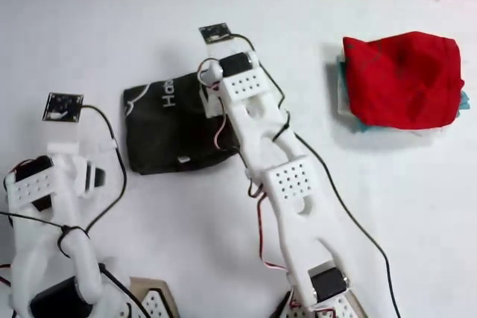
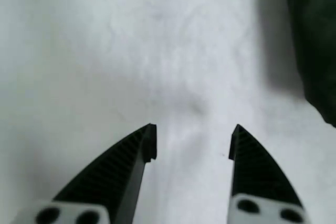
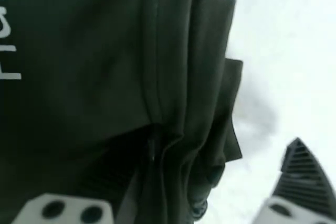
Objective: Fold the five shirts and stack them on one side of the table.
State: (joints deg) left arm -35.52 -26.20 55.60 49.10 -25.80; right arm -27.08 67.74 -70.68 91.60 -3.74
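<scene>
A folded black shirt with white print lies left of the table's middle. My right gripper is at the shirt's right edge, open. One finger is tucked in among the black shirt's folded layers, and the other fingertip stands clear over the white table. A stack topped by a folded red shirt sits at the right, with teal and white cloth edges showing under it. My left gripper hangs open over bare table, holding nothing, with the black shirt's edge off to one side.
The white table has free room along the back, at the front between the arms and between the black shirt and the stack. The right arm stretches diagonally across the middle. The left arm stands at the front left, with cables trailing by it.
</scene>
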